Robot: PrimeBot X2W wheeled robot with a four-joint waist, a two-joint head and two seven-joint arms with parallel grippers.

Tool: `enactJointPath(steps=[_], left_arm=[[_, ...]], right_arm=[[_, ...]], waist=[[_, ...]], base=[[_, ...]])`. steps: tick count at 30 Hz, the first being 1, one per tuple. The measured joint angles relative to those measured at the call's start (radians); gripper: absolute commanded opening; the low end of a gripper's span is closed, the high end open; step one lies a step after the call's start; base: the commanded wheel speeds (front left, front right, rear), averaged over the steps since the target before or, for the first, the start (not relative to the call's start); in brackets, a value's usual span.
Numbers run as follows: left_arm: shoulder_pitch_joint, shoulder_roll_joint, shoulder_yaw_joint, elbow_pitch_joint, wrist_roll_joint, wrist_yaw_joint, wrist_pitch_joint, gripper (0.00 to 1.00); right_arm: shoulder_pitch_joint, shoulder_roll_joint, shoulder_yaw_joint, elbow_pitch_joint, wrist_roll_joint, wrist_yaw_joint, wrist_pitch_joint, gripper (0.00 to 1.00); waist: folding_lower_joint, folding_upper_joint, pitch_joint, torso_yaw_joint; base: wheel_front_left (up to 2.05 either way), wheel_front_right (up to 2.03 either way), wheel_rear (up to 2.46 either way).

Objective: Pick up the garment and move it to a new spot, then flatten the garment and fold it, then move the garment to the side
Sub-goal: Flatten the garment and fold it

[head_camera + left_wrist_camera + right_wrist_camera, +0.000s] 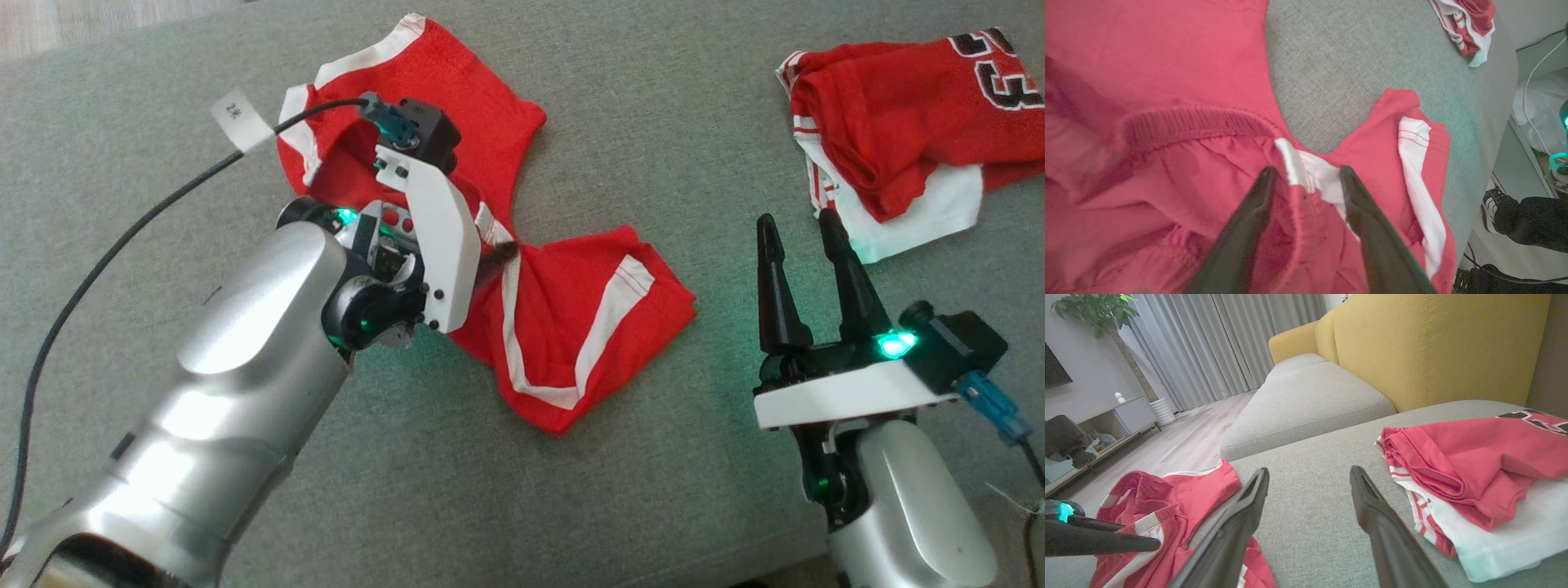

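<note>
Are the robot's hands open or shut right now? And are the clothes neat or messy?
Red shorts: crumpled and twisted, not folded, lying on the grey cushion.
Left gripper: open, fingers either side of a white-striped fold of the shorts.
Right gripper: open, holding nothing, above the cushion.
Pile of red and white clothes: loosely folded, lying apart from the shorts.

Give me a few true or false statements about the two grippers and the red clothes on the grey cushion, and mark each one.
1. The left gripper is open over the red shorts. True.
2. The right gripper is shut on the shorts. False: it is open over bare grey cushion, holding nothing.
3. The shorts lie flat and neatly folded. False: they are twisted and bunched.
4. A red and white pile lies to the robot's right of the shorts. True.
</note>
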Motion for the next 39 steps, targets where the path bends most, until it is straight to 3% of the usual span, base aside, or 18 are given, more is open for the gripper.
enactJointPath(steps=[1, 6, 15, 21, 29, 37, 38, 39], left_arm=[[0.0, 0.0, -0.001, -0.001, 0.0, 0.0, 0.0, 0.0], [0.001, 0.001, 0.018, -0.002, -0.011, 0.009, -0.04, 0.0], [0.036, 0.027, 0.094, -0.054, -0.04, 0.007, -0.216, 0.0], [0.164, 0.119, 0.1, -0.12, -0.043, -0.001, -0.303, 0.0], [0.316, 0.199, 0.126, -0.237, -0.048, 0.0, -0.409, 0.0], [0.528, 0.182, 0.08, -0.251, 0.031, 0.022, -0.589, 0.0], [0.536, 0.177, 0.073, -0.242, 0.043, 0.026, -0.611, 0.36], [0.542, 0.17, 0.069, -0.231, 0.054, 0.029, -0.63, 0.87]], right_arm=[[0.0, 0.0, 0.0, 0.0, 0.0, 0.0, 0.0, 1.0], [0.0, 0.0, -0.012, 0.003, 0.0, 0.0, 0.0, 1.0], [0.003, 0.0, -0.066, 0.018, -0.033, 0.0, 0.0, 1.0], [0.033, 0.0, -0.084, 0.037, -0.062, 0.0, 0.0, 1.0], [0.053, 0.0, -0.096, 0.049, -0.073, 0.0, 0.0, 1.0], [0.089, 0.0, -0.097, 0.061, -0.099, 0.0, 0.0, 1.0], [0.09, 0.0, -0.098, 0.061, -0.102, 0.0, 0.0, 1.0], [0.091, 0.0, -0.099, 0.061, -0.105, 0.0, 0.0, 1.0]], waist=[[0.0, 0.0, 0.0, 0.001], [0.0, 0.0, -0.005, 0.017], [0.0, 0.0, -0.056, 0.095], [-0.0001, 0.0, -0.104, 0.176], [-0.0001, 0.0, -0.156, 0.282], [-0.0001, 0.0, -0.196, 0.352], [-0.0002, 0.0, -0.199, 0.356], [-0.0002, 0.0, -0.202, 0.359]], base=[[0.0, 0.0, 0.0], [0.0, 0.0, 0.0], [0.0, 0.0, 0.0], [0.0, 0.0, 0.0], [0.0, 0.0, 0.0], [0.0, 0.0, 0.0], [0.0, 0.0, 0.0], [0.0, 0.0, 0.0]])
